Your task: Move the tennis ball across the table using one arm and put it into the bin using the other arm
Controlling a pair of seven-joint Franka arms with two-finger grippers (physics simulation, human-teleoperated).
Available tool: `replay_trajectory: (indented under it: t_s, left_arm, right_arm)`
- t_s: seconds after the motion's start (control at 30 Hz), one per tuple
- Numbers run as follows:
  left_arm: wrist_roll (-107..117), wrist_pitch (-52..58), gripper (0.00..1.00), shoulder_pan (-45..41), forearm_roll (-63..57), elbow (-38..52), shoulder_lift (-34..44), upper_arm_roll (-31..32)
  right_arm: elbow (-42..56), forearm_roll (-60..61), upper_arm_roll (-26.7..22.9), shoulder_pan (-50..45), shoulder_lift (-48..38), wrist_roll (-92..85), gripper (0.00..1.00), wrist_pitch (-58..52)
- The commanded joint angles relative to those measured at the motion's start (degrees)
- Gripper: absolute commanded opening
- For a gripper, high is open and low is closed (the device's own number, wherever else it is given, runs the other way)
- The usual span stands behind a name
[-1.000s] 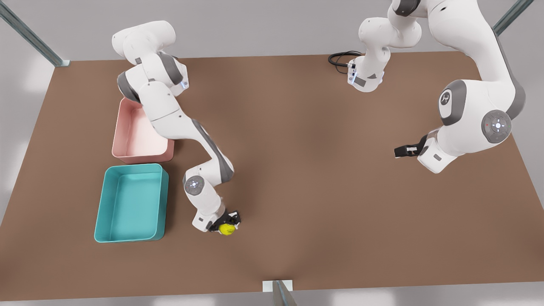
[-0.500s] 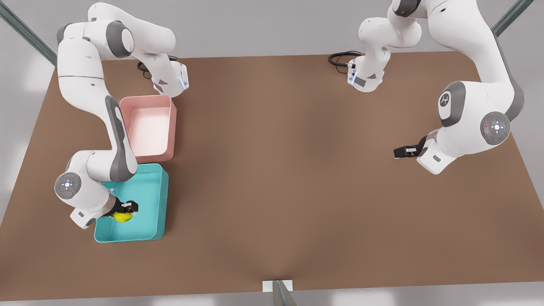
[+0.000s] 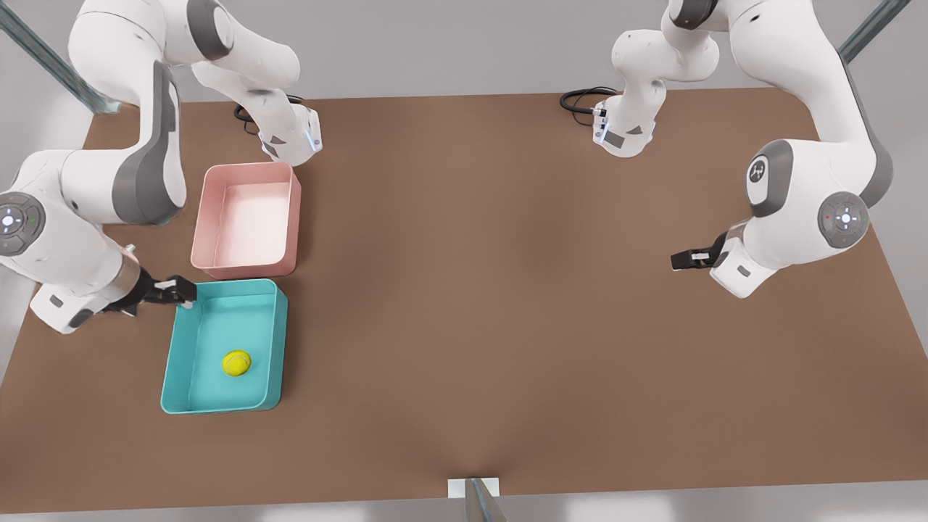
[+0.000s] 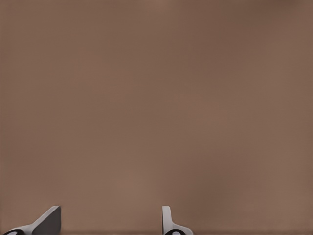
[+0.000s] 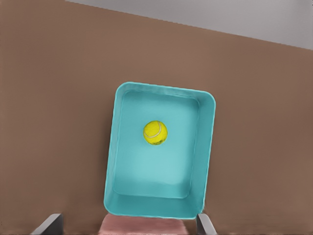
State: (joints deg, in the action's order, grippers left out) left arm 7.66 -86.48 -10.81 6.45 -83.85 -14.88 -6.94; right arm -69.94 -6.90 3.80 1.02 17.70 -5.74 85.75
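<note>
One tennis ball [image 3: 236, 362] rests inside the bin [image 3: 176, 341], which lies lengthwise.

The pink tray [image 5: 142, 226] is cut off at the right wrist view's bottom edge, as are the fingertips [image 5: 48, 224] beside it. The left arm's fingertips [image 4: 48, 220] are likewise cropped at the left wrist view's bottom edge.

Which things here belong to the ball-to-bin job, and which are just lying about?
Part of the job:
- tennis ball, lying inside the bin
- teal bin
- table
- right gripper, open, beside the bin's far corner
- left gripper, open, waiting over bare table

Just lying about:
- pink tray, beside the bin
- black cables at the arm bases
</note>
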Motion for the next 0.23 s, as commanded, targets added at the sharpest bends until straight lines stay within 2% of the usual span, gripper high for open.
replay_trajectory:
  t_s: [0.0,0.07,0.2]
  left_arm:
    - [0.07,0.08,1.0,0.0,-0.03,0.01,0.02,-0.01]
    - [0.07,0.08,1.0,0.0,-0.03,0.01,0.02,-0.01]
    - [0.07,0.0,1.0,0.0,-0.03,0.01,0.02,-0.01]
  right_arm:
    - [-3.09,0.22,0.15,-0.23,-4.42,7.5,1.0,-12.19]
    - [-6.7,1.19,0.15,0.21,-6.97,8.47,1.0,-11.49]
    - [-7.05,1.45,-0.11,0.3,-7.5,8.47,1.0,-11.49]
